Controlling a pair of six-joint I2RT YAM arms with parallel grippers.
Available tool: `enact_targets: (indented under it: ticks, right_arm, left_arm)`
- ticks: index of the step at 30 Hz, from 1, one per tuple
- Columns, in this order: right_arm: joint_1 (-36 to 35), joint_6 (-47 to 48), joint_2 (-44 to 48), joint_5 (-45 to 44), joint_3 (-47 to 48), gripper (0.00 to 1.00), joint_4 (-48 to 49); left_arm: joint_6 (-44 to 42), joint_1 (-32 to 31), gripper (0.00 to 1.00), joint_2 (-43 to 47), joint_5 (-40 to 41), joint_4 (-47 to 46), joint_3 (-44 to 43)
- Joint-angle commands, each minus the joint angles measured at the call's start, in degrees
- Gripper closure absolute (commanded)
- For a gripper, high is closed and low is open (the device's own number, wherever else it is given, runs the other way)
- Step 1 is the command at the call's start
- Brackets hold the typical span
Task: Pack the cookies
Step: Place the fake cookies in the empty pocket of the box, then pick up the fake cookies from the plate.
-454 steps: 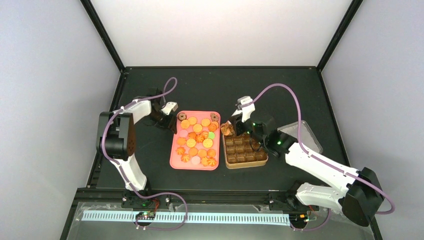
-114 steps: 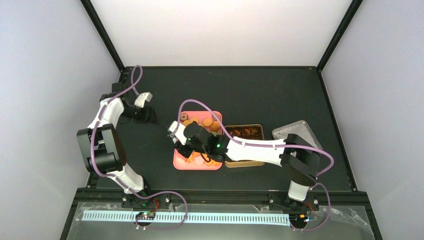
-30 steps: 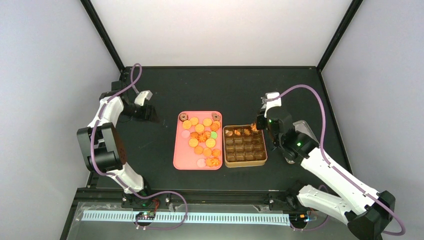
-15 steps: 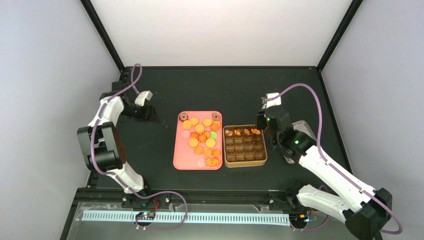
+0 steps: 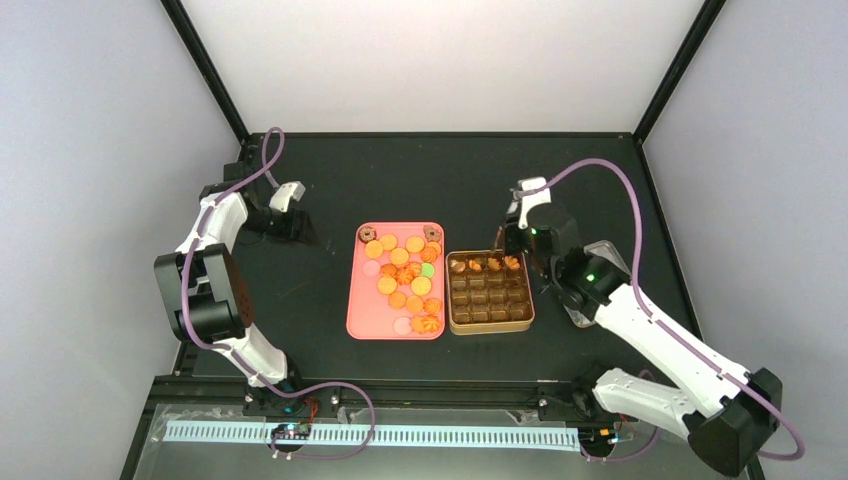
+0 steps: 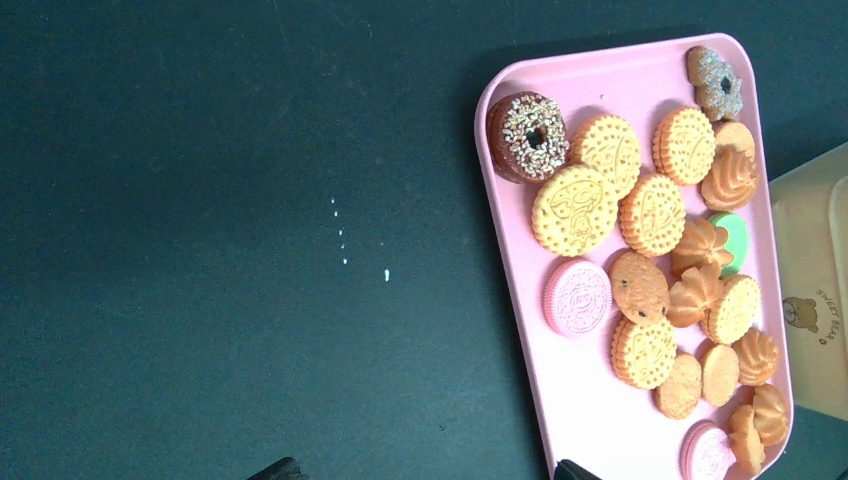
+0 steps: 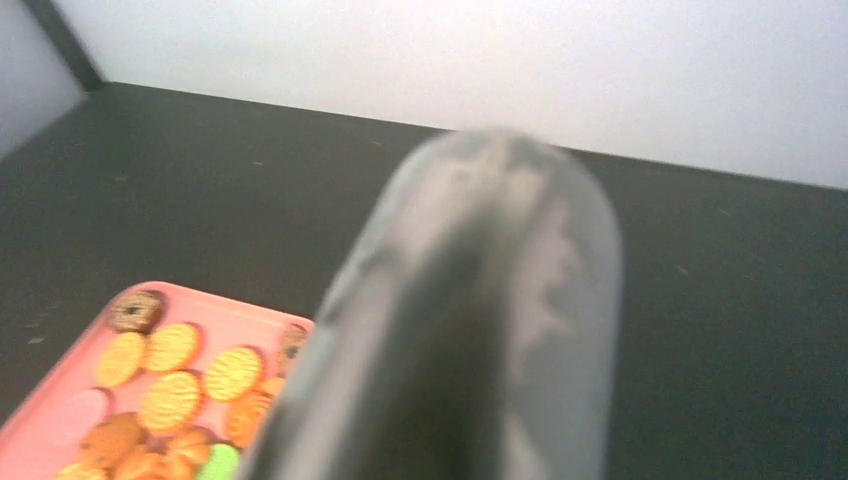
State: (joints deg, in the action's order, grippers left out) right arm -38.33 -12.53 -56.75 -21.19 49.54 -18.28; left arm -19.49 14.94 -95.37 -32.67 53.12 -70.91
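Note:
The cookies lie on a pink tray; they are mostly orange and yellow, with a few pink, one green and two dark ones. They also show in the left wrist view. Several orange cookies fill the far row of a brown compartment box. My right gripper is shut on metal tongs and hovers just beyond the box's far right corner. The tongs look empty and blur across the right wrist view. My left gripper is open and empty over bare table left of the tray.
A grey lid lies right of the box, partly under my right arm. The black table is walled by a frame at its sides. In the left wrist view the tray's edge runs down to the right finger.
Over the last second my right gripper left an orange cookie in the box's far right compartment and moved left along the box's far edge, towards the tray. The left arm has not moved.

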Motion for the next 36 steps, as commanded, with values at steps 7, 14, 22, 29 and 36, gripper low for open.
enact_targets:
  ticks: [7, 14, 22, 29, 36]
  right_arm:
    - [-14.96, 2.33, -15.25, 5.75, 12.01, 0.65, 10.39]
    - [-21.77, 4.43, -30.49, 11.04, 21.15, 0.65, 15.54]
    - [-22.12, 5.99, -44.52, 15.85, 31.18, 0.65, 18.17]
    - [-21.50, 7.90, -52.36, 15.38, 37.60, 0.65, 17.34]
    - [-20.33, 9.22, -56.39, 14.20, 39.79, 0.64, 16.95]
  left_arm:
    - [-4.49, 0.48, 0.36, -4.69, 0.03, 5.68, -7.77]
    - [-5.59, 0.09, 0.37, -6.36, 1.11, 4.46, -9.21]
    - [-0.95, -0.33, 0.36, -4.58, -1.43, 0.47, -8.53]
    - [-0.59, -0.32, 0.35, -0.78, -2.01, -1.92, -3.90]
    - [-0.75, -0.35, 0.35, 1.88, -2.04, -2.15, -2.61]
